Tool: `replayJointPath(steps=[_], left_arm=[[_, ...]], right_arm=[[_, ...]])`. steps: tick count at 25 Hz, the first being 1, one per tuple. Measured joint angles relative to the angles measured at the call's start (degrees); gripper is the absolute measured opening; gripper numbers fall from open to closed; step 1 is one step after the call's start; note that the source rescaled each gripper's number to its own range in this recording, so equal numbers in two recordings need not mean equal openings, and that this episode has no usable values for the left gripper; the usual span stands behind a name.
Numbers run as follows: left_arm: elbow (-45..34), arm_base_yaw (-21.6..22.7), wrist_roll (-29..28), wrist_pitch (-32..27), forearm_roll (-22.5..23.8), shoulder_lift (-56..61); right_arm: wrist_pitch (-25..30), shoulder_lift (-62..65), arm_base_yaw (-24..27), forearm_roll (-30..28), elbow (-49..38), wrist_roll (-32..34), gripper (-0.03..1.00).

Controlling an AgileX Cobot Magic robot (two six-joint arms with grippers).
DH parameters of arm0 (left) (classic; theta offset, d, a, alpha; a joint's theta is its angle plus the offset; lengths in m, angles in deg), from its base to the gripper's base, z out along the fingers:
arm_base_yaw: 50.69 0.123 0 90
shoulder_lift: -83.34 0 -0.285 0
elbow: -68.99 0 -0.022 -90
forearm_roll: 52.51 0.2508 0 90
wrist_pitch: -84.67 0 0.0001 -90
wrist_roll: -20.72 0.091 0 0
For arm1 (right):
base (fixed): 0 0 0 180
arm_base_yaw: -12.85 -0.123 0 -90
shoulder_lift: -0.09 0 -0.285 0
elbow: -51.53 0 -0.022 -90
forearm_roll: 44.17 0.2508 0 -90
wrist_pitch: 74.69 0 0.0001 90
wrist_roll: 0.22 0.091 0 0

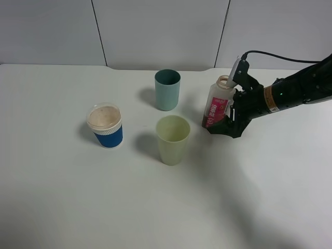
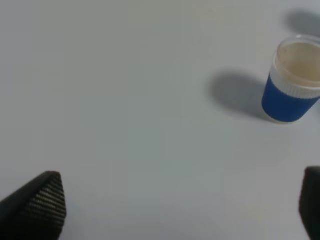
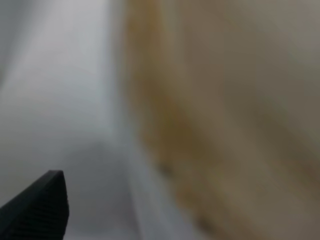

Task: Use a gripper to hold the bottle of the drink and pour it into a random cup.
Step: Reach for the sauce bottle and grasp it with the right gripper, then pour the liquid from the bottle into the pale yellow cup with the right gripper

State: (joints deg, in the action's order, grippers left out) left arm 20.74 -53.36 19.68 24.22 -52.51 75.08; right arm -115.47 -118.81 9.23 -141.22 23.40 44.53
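Pressed close to the right wrist lens, the bottle (image 3: 225,100) fills that view as a blur of clear plastic tinted brown-orange by the drink (image 3: 150,130). One ribbed black fingertip shows at the edge.

High view: the right pincer (image 1: 231,118) pinches the bottle at its lower, pink-labelled body, a finger on either side. The bottle's long axis is near upright, open mouth up, with the neck leaning slightly back toward the arm. Whether its base touches the table (image 1: 62,207) cannot be told.

The yellow-green cup (image 1: 173,139) stands near, beyond the pincer's tips on the side of the bottle away from the arm, apart from it. It is a plain, smooth, tapered tumbler, mouth up. Pouring would likely call for bringing the bottle's mouth over that rim and rolling its axis toward the cup.

The teal cup (image 1: 167,89) stands about as near, off to the other side of the tips. The blue paper cup (image 1: 106,127), white-rimmed, lies well beyond both.

The left pincer (image 2: 177,212) has its fingers spread wide and holds nothing. Only the blue paper cup lies ahead of it, so the right arm is the nearer to the task.
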Motion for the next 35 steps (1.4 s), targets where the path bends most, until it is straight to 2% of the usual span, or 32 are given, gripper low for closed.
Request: replayJointPath(steps=[2, 4, 6, 9, 21, 27, 35], left_arm=[[0.0, 0.0, 0.0, 0.0, 0.0, 0.0], [0.0, 0.0, 0.0, 0.0, 0.0, 0.0], [0.0, 0.0, 0.0, 0.0, 0.0, 0.0], [0.0, 0.0, 0.0, 0.0, 0.0, 0.0], [0.0, 0.0, 0.0, 0.0, 0.0, 0.0], [0.0, 0.0, 0.0, 0.0, 0.0, 0.0], [0.0, 0.0, 0.0, 0.0, 0.0, 0.0]], right_arm=[[0.06, 0.0, 0.0, 0.0, 0.0, -0.53, 0.64], [0.27, 0.0, 0.0, 0.0, 0.0, -1.17, 0.56], [0.34, 0.0, 0.0, 0.06, 0.0, -1.53, 0.38], [-0.14, -0.04, 0.0, 0.01, 0.0, -1.56, 0.03], [-0.65, -0.28, 0.0, 0.07, 0.0, -1.02, 0.01], [-0.51, 1.1, -0.16, -0.27, 0.0, 3.99, 0.01], [1.28, 9.25, -2.0, -0.45, -0.05, 10.23, 0.01]])
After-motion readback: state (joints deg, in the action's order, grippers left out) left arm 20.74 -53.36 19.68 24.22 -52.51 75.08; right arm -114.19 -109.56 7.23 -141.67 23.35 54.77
